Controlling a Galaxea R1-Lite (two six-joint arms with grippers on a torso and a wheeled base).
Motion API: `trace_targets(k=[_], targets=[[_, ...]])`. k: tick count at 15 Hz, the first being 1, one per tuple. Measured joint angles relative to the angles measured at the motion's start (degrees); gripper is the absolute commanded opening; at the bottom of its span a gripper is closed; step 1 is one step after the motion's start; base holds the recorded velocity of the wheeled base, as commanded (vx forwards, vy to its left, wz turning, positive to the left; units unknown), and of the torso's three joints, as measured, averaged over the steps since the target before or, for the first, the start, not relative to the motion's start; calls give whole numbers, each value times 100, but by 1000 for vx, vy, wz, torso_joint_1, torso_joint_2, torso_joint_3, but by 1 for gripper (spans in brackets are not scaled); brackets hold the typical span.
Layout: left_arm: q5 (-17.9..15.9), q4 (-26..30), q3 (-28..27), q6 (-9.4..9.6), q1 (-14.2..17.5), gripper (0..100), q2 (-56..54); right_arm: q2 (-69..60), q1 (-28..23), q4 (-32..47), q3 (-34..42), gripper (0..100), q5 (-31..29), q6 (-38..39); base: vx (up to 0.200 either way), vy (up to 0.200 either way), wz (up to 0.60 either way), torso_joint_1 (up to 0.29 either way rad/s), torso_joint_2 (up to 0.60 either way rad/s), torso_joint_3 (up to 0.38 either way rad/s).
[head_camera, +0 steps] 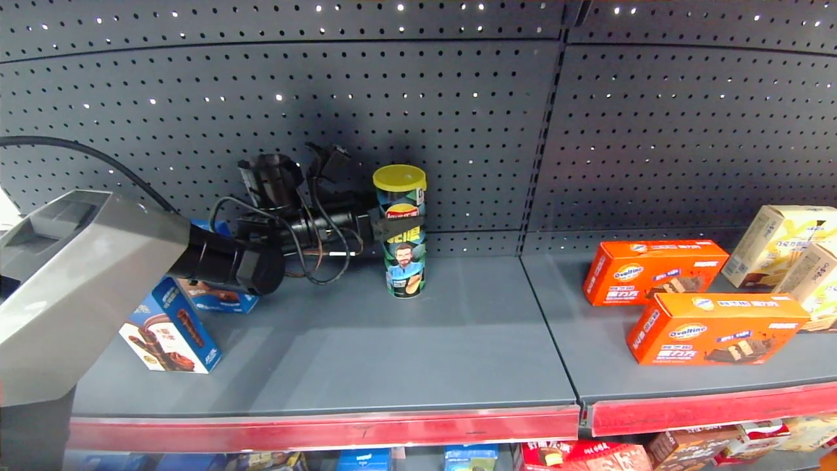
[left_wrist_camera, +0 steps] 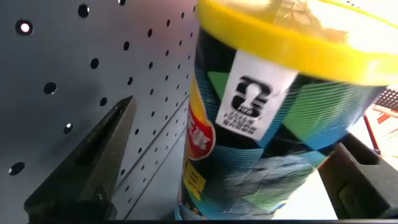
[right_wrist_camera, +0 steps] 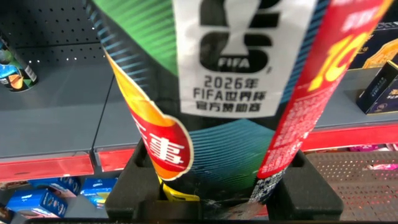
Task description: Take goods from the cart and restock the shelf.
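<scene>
A tall chip can [head_camera: 400, 232] with a yellow lid stands upright at the back of the grey shelf [head_camera: 366, 353], close to the pegboard. My left gripper [head_camera: 397, 226] is open around the can's middle. In the left wrist view, one of the left gripper's [left_wrist_camera: 236, 130] fingers [left_wrist_camera: 93, 162] stands clear of the can [left_wrist_camera: 261, 124], while the other finger [left_wrist_camera: 357, 180] sits close beside it. My right gripper [right_wrist_camera: 221, 183] is shut on a second chip can [right_wrist_camera: 236, 81], held upright in front of the shelf.
Blue biscuit boxes [head_camera: 170, 335] stand on the shelf's left under my left arm. Orange boxes [head_camera: 716, 327] and cream boxes [head_camera: 781, 245] lie on the right section. The shelf has bare room in front of the can. A red edge strip [head_camera: 327, 428] borders the front.
</scene>
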Motion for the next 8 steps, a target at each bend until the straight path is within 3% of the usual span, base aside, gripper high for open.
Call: trace_targets(k=[1, 8], targets=[[2, -4, -10, 5, 0, 0, 20, 0, 0, 0, 5, 0, 0, -1, 0, 0, 0, 0, 0, 0], [180, 143, 37, -2, -124, 0, 1, 0, 9, -2, 33, 0, 5, -1, 0, 0, 0, 0, 0, 0]])
